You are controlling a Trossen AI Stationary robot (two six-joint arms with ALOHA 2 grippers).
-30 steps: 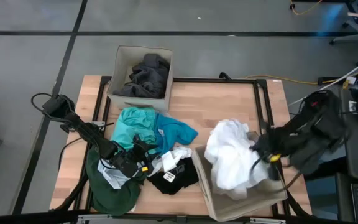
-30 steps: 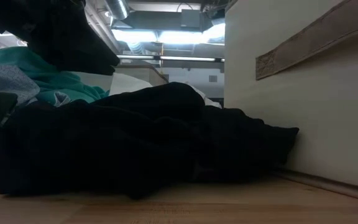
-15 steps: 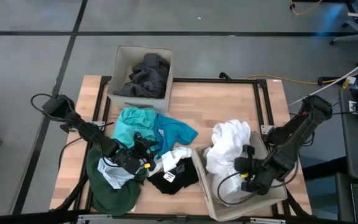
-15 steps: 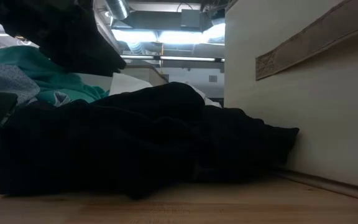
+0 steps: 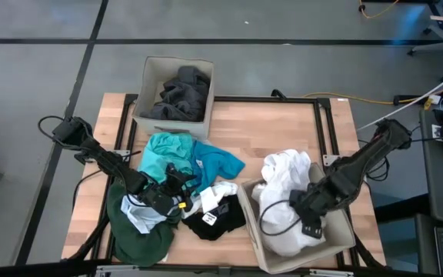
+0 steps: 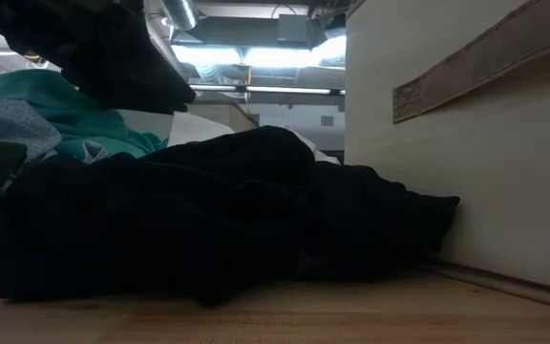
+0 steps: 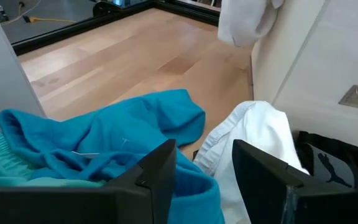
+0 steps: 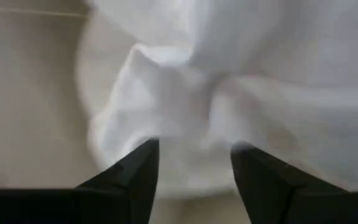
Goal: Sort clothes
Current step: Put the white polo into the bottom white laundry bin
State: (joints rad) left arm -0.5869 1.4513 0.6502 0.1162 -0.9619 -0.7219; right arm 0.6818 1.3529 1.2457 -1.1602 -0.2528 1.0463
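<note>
A white garment (image 5: 281, 196) lies in the near right beige box (image 5: 338, 245), with one part draped over the box's far rim. My right gripper (image 5: 304, 223) reaches down into that box, and its fingers stand open right at the white cloth (image 8: 185, 81). A loose pile at the near left holds teal (image 5: 160, 152), bright blue (image 5: 218, 163), a small white (image 5: 215, 194), black (image 5: 220, 219) and dark green (image 5: 138, 237) clothes. My left gripper (image 5: 177, 191) hangs open just above the pile, over the blue (image 7: 104, 137) and white (image 7: 253, 137) pieces. My right gripper's open fingers (image 8: 135, 177) come at the white garment from above inside the box. Whether they touch the cloth, I cannot tell.
A second beige box (image 5: 151, 73) at the table's far edge holds dark grey clothes (image 5: 179, 92). Bare wood (image 5: 275, 127) lies between the two boxes. In the low view the near box's wall (image 6: 466, 143) rises beside the black garment (image 6: 218, 210).
My right gripper has gone from the box's right rim toward the table's near side and down into the box. The white garment, first bulging high over the box, has sunk lower into it; its far part stays draped over the rim.
</note>
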